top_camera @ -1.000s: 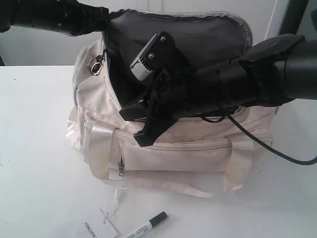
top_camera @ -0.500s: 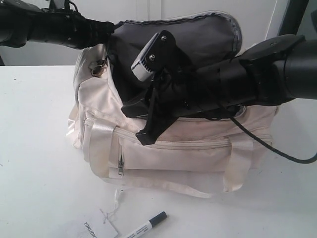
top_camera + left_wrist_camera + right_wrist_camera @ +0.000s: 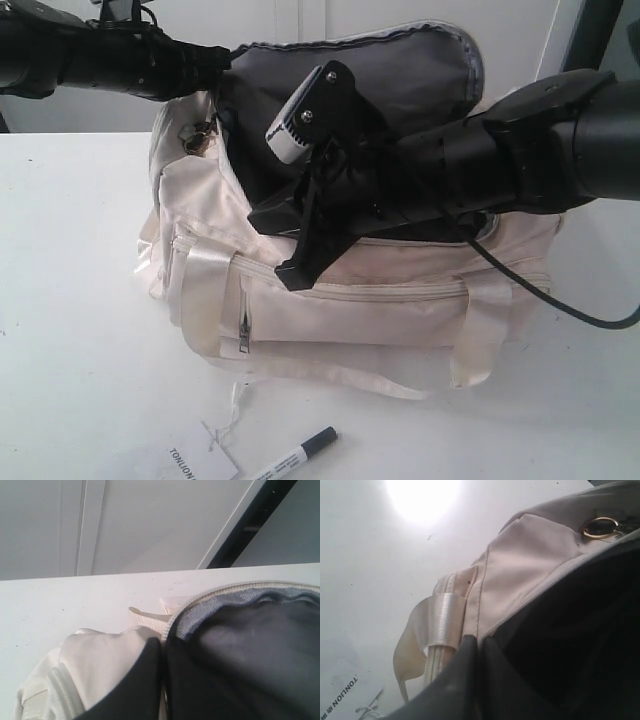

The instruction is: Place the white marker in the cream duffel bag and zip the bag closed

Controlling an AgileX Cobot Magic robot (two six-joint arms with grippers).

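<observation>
Holding the cream duffel bag (image 3: pixel 380 310) open while the white marker (image 3: pixel 293 457) lies outside it on the worktop (image 3: pixel 80 300).

The left end effector (image 3: pixel 162 660) looks clamped on the zipper edge of the raised flap (image 3: pixel 400 70), dark lining showing. The right end effector (image 3: pixel 476 652) sits at the front rim of the opening with its fingers pressed together; I cannot tell whether fabric is pinched between them. The marker rests in front of the bag, just beside a paper tag (image 3: pixel 195 465), black cap pointing away from the tag. To do this step well, the flap should stay high so the mouth gapes. The right arm should come off the rim, spread its fingers and take the barrel mid-length, avoiding the tag's string. The tag reads "TONLION"; the marker's print is too small to read.
</observation>
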